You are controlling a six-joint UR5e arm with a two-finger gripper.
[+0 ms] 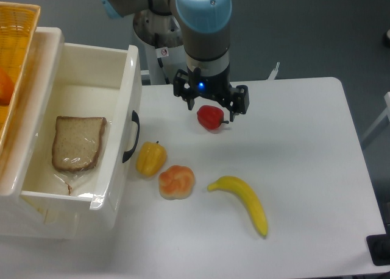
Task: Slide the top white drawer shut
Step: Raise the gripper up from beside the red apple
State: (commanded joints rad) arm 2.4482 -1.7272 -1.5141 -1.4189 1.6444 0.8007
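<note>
The top white drawer (85,102) stands pulled well out of the cabinet (27,218) at the tabletop's (304,169) left edge, its open box reaching rightward over the white surface. Its long axis runs near to far across the tabletop, and its flat front panel faces right, carrying a black arched handle (131,136) on the outer face. Inside, on the drawer floor, lies a slice of bread (77,142) in clear wrap. A yellow woven basket (15,53) sits on the cabinet top at the far left corner, with something orange showing at its edge. Just right of the handle a yellow pepper (150,158) rests on the tabletop, close to the front panel, and an orange-brown bread roll lies beside it. A banana (244,203) lies further right, toward the near edge. The gripper (211,106) hangs over the middle of the tabletop near the far edge, just above a red pepper (211,117); the jaws are apart.
</note>
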